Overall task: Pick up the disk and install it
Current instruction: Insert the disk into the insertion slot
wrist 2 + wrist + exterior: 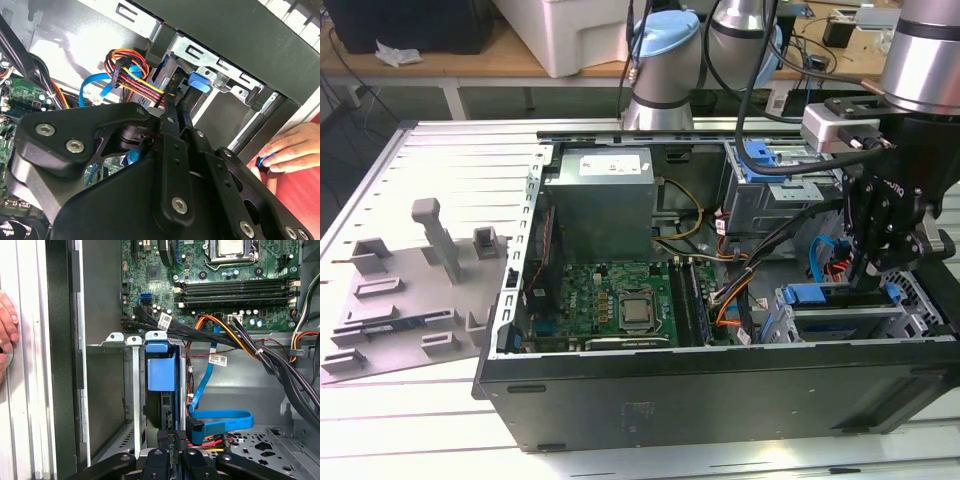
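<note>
Claw [873,268] hangs inside the open computer case [720,390], over the drive cage [800,318] at about 4 o'clock in the exterior view. Its black fingers [165,436] reach down into the bay in the first wrist view, pressed close together on the rear edge of the disk [161,371]. It appears to be pinching the disk, though the contact itself is partly masked.

The disk sits on edge in the cage slot, largely seated. Its blue carrier front shows at the cage mouth; the silver body is dark and mostly hidden behind it. Its long axis runs along the slot, straight out from the fingertips toward the motherboard [220,270]. So the disk lies directly ahead of the claw, in line with it.

A blue data cable [220,417] and a red, orange and yellow power bundle [131,75] lie just beside the cage.

A person's hand [292,147] rests outside the case wall.

Hard to make out: how deep the disk sits, whether it has latched, and its label.
</note>
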You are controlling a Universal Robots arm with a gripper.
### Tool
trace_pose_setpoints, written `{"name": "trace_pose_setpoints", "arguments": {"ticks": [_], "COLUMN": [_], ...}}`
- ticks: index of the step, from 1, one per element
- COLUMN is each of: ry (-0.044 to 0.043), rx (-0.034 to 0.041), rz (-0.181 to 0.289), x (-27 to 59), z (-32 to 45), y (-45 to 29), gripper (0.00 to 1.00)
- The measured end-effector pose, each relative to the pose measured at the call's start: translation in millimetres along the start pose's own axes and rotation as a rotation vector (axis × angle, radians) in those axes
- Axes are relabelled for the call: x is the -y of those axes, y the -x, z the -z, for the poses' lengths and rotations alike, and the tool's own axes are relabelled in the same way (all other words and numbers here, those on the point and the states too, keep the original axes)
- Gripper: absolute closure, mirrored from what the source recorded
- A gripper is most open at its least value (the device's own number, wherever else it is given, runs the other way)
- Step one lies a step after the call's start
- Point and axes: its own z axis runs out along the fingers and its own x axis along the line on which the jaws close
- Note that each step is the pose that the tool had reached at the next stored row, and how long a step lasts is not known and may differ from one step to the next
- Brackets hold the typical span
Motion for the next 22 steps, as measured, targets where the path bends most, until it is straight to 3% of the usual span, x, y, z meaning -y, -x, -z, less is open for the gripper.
{"name": "trace_pose_setpoints", "arguments": {"ticks": [6, 9, 11, 22], "ry": [0.0001, 0.0, 0.0, 0.0], "rx": [0.0007, 0.0002, 0.0, 0.0], "rz": [0.0, 0.0, 0.0, 0.0], "x": [-0.1, 0.0, 0.0, 0.9], "z": [-0.5, -0.3, 0.4, 21.3], "y": [0.1, 0.1, 0.0, -3.9], "gripper": [0.82, 0.52, 0.52, 0.52]}}
